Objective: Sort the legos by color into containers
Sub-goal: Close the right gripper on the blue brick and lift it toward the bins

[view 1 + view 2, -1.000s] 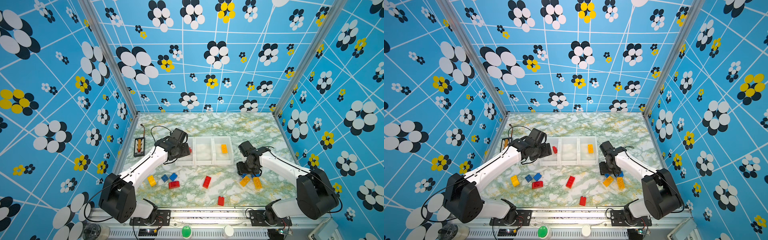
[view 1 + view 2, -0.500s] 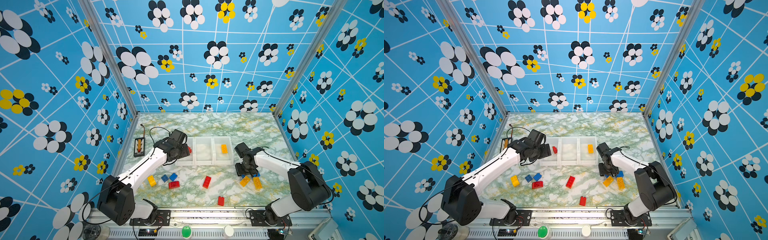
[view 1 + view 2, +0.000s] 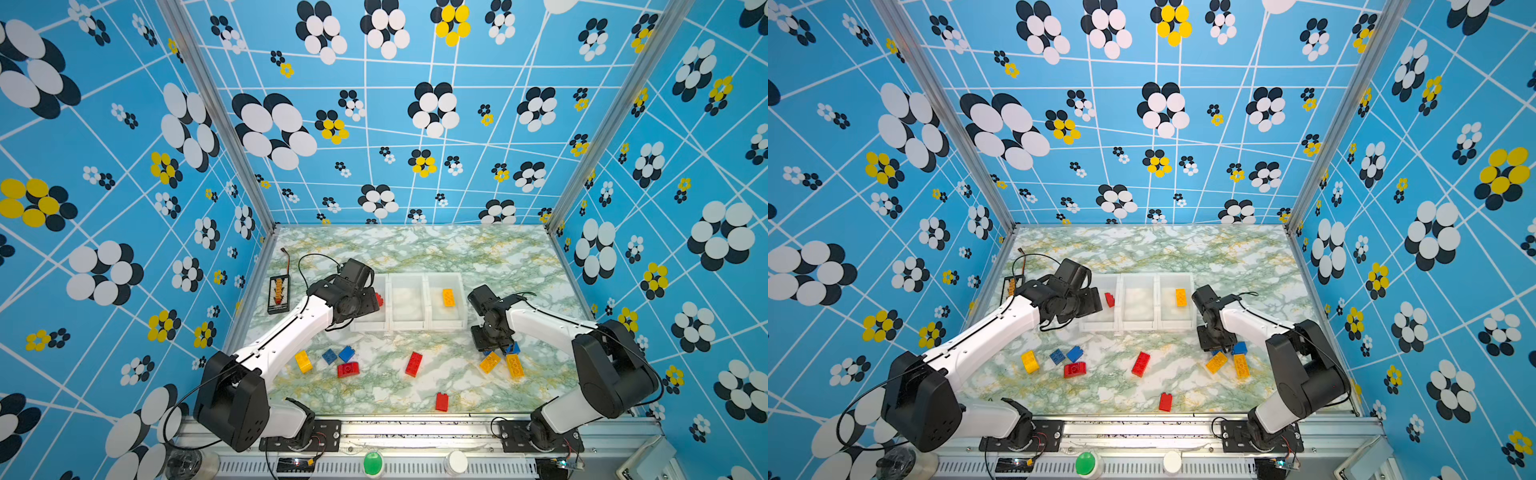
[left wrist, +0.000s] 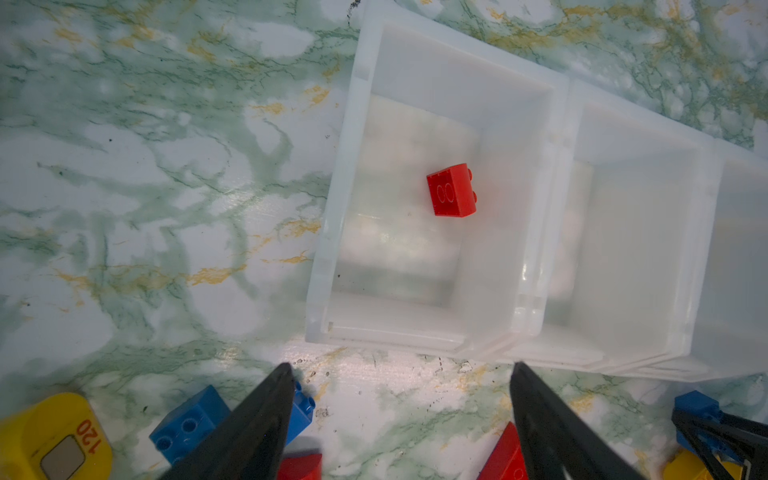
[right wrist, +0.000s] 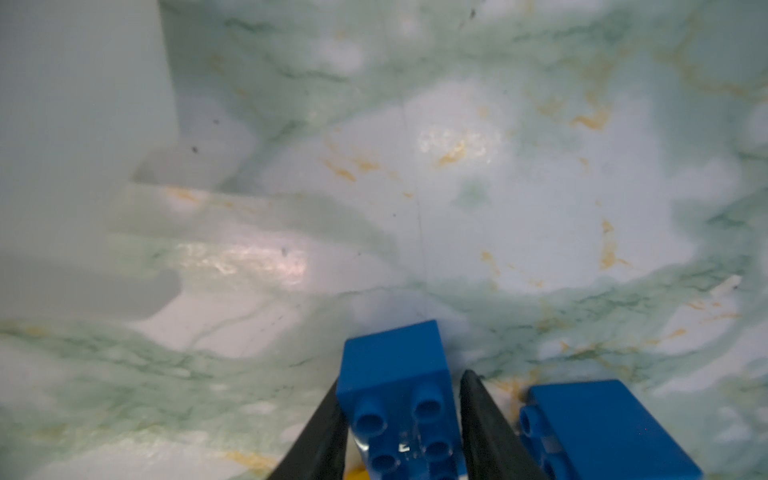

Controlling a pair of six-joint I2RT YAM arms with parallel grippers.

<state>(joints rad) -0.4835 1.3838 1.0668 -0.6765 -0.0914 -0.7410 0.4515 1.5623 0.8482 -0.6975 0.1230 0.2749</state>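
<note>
Blue brick (image 5: 390,374) between right gripper's closing fingers near the containers (image 3: 407,326)
Light, rigid, slick plastic — flat sides likely best gripped; left gripper (image 4: 401,365) spread, empty.

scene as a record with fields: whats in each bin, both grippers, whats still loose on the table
left bin: one red brick
middle bin: empty
right bin: one yellow-orange brick
left gripper: open, holding nothing
right gripper: closing on a blue brick
unsorted: loose bricks, three red, three yellow, three blue
</note>
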